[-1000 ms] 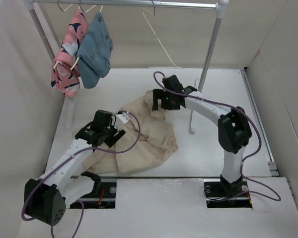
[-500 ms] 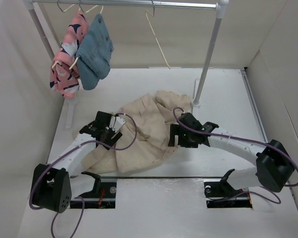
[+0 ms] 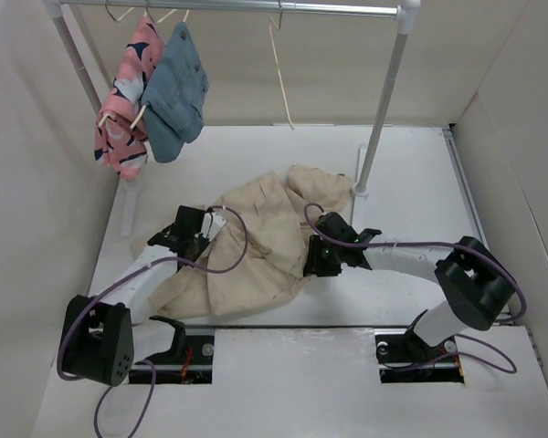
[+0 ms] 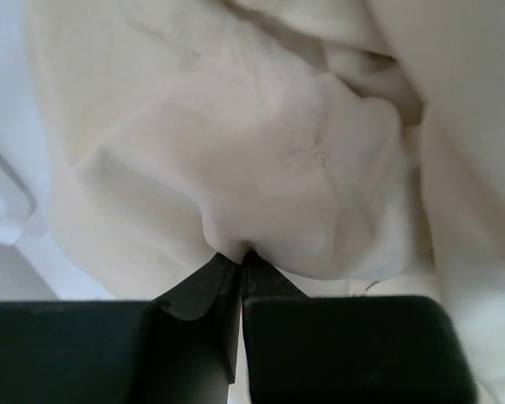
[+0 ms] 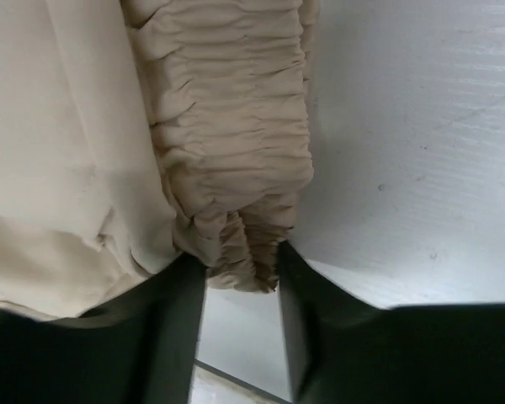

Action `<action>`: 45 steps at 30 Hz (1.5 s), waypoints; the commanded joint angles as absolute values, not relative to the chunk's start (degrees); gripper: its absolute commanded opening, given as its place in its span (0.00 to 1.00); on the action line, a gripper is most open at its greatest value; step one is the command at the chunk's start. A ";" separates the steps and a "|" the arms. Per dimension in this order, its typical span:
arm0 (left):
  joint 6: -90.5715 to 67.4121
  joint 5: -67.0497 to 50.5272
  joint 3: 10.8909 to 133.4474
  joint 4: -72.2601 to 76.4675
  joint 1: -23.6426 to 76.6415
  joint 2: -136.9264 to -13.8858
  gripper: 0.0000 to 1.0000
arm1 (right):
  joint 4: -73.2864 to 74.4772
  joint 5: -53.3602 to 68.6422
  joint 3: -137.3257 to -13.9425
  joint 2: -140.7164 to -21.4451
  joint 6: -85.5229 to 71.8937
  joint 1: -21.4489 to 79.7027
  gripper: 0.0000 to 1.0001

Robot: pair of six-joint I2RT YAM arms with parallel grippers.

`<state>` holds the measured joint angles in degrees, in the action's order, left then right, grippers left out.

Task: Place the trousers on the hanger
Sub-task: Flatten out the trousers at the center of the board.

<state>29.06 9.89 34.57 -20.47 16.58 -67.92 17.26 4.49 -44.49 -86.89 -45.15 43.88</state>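
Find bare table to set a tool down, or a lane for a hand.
Free: table between the rack post and the right wall; also the far strip from the blue garment to that post. Crowded: centre, where trousers sprawl with left end effector and right end effector on them.

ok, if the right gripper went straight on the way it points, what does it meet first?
The trousers. Their gathered band sits between the fingers of the right gripper, so any push forward goes straight into that cloth. Past it, the wrist view shows more fabric, with bare table off to one side.
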 commanded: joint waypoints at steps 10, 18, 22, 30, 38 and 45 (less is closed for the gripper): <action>31.47 16.01 37.43 -22.40 6.24 -57.30 0.00 | 20.64 4.66 -43.33 -78.13 -40.69 39.38 0.71; 25.58 11.60 43.86 -30.22 5.62 -56.78 0.00 | 11.00 10.46 -38.76 -82.08 -42.27 39.38 0.59; 24.35 13.17 46.05 -31.73 5.10 -56.17 0.00 | 10.37 11.69 -40.61 -85.24 -42.28 41.48 0.58; 22.68 21.08 46.58 -30.42 2.47 -55.02 0.00 | 8.17 15.99 -41.31 -87.99 -42.28 40.97 0.00; 31.28 28.56 47.20 -26.02 -4.12 -56.16 0.00 | 36.50 4.34 -47.62 -57.86 -32.80 10.14 0.00; 36.36 34.71 48.25 -28.21 -7.20 -57.39 0.00 | 45.08 -3.58 -51.94 -49.23 -30.75 -5.54 0.00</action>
